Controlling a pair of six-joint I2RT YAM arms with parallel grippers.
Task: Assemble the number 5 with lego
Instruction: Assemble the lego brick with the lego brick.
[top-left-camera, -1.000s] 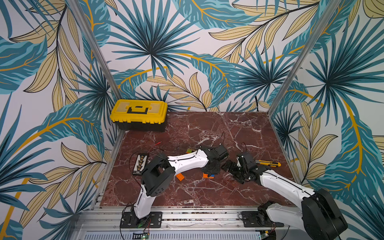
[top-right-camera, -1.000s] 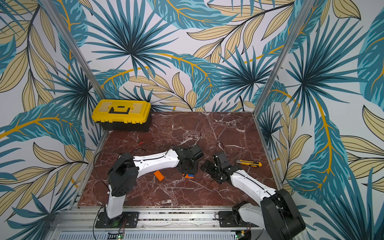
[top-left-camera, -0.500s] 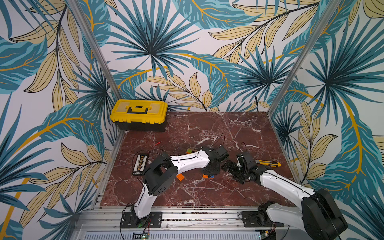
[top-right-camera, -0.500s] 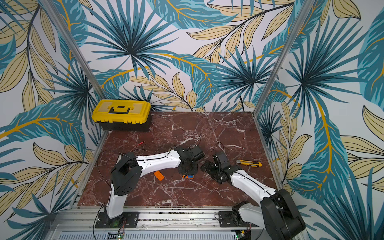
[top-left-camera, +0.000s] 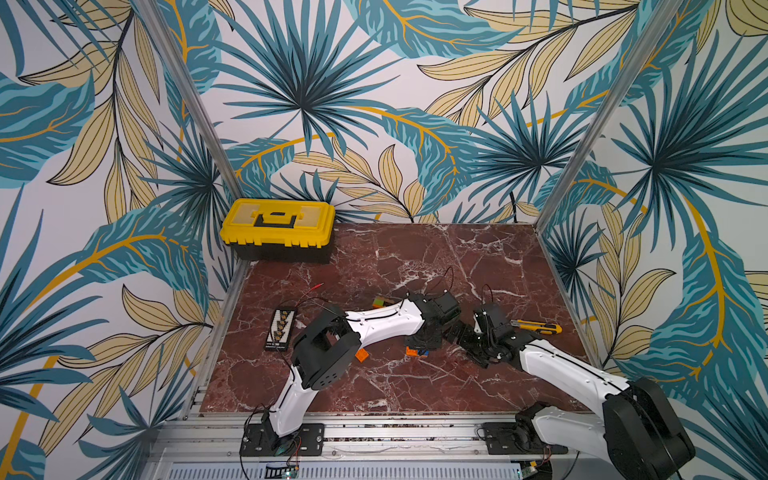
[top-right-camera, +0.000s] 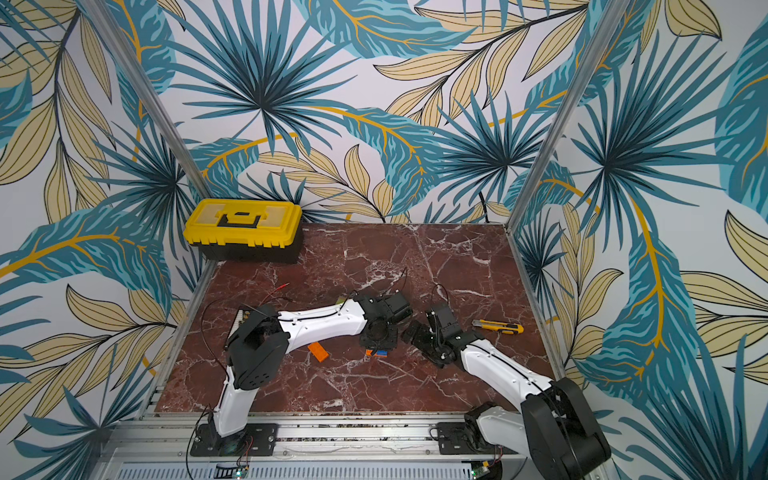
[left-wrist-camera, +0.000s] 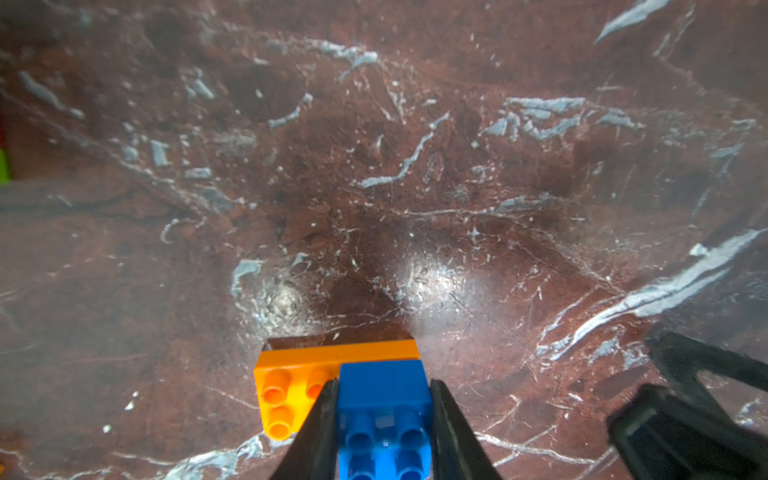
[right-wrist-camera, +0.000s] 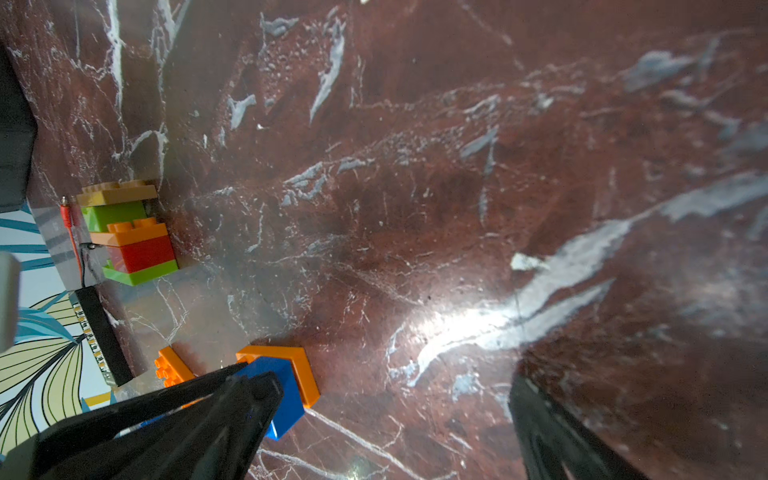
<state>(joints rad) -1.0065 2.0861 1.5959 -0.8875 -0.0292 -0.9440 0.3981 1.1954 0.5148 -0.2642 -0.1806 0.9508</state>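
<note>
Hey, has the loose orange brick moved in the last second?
No. The loose orange brick sits at the same spot and angle relative to the yellow toolbox.

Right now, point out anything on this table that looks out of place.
Two stray items: a yellow utility knife lies on the table beside the right arm, and a black strip with loose wires sits at the table's left edge. One orange brick lies alone near the left arm. Nothing looks broken.

Yellow toolbox (top-left-camera: 277, 226), yellow utility knife (top-left-camera: 536, 327), black strip (top-left-camera: 282, 329) on marble table (top-left-camera: 415, 257)
</note>
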